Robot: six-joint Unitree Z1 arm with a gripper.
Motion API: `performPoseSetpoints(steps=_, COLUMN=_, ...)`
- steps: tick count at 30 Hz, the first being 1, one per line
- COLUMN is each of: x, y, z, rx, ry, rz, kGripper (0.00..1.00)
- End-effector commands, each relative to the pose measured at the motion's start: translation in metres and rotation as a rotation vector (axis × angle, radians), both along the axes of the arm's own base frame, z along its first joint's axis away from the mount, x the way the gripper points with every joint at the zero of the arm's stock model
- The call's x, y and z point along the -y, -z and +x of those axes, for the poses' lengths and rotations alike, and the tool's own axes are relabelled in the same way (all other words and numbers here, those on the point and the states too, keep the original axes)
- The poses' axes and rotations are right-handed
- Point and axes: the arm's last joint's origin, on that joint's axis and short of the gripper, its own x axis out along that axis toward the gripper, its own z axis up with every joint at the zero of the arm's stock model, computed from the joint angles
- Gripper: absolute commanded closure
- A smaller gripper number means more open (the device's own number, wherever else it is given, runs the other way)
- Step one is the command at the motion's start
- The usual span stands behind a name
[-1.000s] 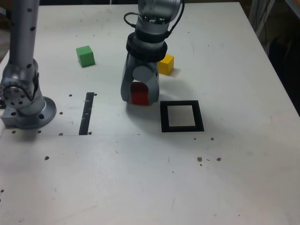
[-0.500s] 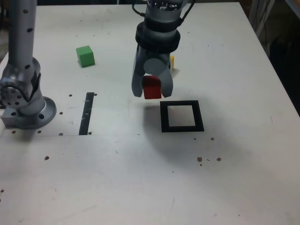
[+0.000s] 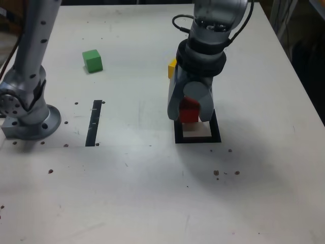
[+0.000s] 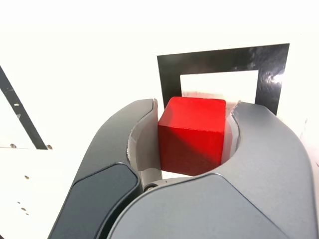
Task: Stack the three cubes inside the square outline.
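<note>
My gripper (image 3: 190, 116) is shut on the red cube (image 3: 189, 110) and holds it in the air over the inside of the square outline (image 3: 197, 138). In the wrist view the red cube (image 4: 192, 134) sits clamped between the two grey fingers, with the black square outline (image 4: 219, 57) and its pale centre just beyond it. The yellow cube (image 3: 172, 68) peeks out behind the arm, mostly hidden. On the exterior view's left, toward the back of the table, the green cube (image 3: 92, 60) stands alone.
The arm's grey base (image 3: 28, 119) and its upright link stand at the exterior view's left. A narrow black strip (image 3: 93, 122) lies between the base and the outline. Small dark specks dot the white table (image 3: 152, 193).
The gripper has lifted the red cube off the table and carried it toward the exterior view's right, from beside the yellow cube to above the square outline.
</note>
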Motion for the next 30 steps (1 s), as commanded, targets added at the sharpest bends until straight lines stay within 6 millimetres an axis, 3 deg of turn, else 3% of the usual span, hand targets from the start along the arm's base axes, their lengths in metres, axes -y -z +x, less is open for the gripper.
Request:
performPoseSetpoints(steps=1, x=0.0, y=0.005, z=0.004, rx=-0.001, ry=-0.002, rz=0.002, kGripper=0.71)
performPoseSetpoints(steps=14, x=0.001, y=0.014, z=0.013, rx=0.001, ry=0.006, rz=-0.009, kGripper=0.59)
performPoseSetpoints(steps=24, x=0.003, y=0.024, z=0.017, rx=-0.018, ry=0.012, rz=-0.035, kGripper=0.29)
performPoseSetpoints(steps=30, x=0.003, y=0.018, z=0.013, rx=-0.01, ry=0.01, rz=-0.036, kGripper=0.07)
